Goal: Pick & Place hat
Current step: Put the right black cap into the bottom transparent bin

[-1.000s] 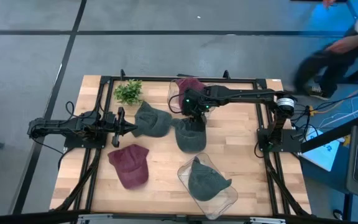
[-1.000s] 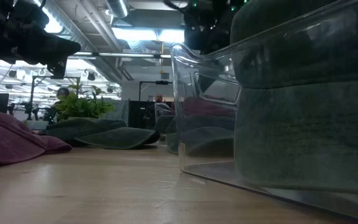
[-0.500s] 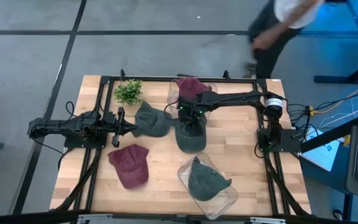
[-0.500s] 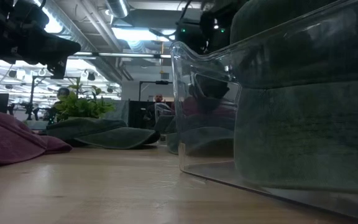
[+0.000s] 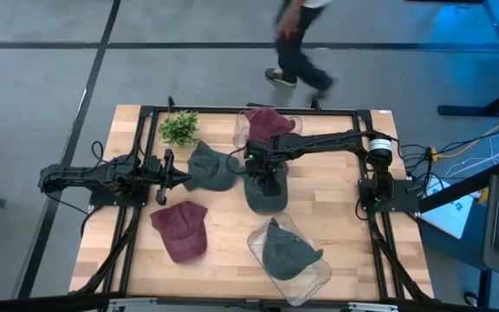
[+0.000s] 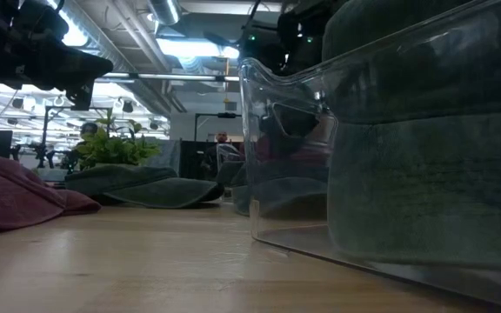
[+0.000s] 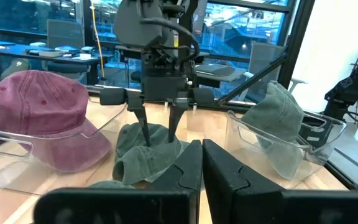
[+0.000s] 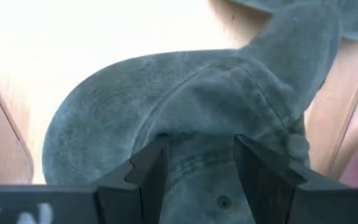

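Right hand (image 5: pixel 266 176) has swung in from the back bin and come down onto the green hat (image 5: pixel 267 192) at mid-bench.
Its fingers (image 8: pixel 148 169) stand open astride a soft fold of the crown, placed to pinch limp, washed cotton; clear rigid bins (image 5: pixel 306 276) hold other hats; the left hand (image 5: pixel 183 179), fingers together, waits by another green hat (image 5: pixel 210 166).

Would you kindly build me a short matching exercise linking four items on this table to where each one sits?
Items:
1. maroon hat
2. potted plant
3. right end effector
4. left end effector

Places:
A. far left corner of the table
B. open, over the middle green hat
C. shut, beside another green hat
D. bare wood, near left

Pairs: 1-D, 2-A, 3-B, 4-C
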Robot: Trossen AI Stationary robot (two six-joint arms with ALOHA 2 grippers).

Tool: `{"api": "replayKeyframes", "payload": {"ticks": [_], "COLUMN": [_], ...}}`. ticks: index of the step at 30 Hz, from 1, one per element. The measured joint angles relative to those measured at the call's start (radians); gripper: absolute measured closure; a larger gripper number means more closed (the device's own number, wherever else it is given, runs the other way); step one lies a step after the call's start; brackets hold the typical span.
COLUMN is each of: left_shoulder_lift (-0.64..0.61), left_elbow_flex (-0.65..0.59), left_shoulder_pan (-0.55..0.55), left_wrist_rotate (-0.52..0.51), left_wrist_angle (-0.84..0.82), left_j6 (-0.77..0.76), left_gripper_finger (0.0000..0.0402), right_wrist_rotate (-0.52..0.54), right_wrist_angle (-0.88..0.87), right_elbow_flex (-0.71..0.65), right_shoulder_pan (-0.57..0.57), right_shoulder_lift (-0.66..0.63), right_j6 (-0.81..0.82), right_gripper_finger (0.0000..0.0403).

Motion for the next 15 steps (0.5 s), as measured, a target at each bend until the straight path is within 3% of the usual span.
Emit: {"api": "replayKeyframes", "payload": {"ticks": [15], "left_shoulder_lift": [0.000], "left_elbow_flex": [0.000], "left_shoulder_pan": [0.000], "left_wrist_rotate": [0.000], "left_wrist_angle": [0.000], "left_j6": [0.000], "left_gripper_finger": [0.0391], "right_wrist_rotate": [-0.112], "right_wrist_angle": [0.026], "right_elbow_flex": [0.000], "right_shoulder_pan": [0.025], "right_shoulder_lift": [0.009], "right_j6": [-0.052], "right_gripper_finger": [0.0221]}}
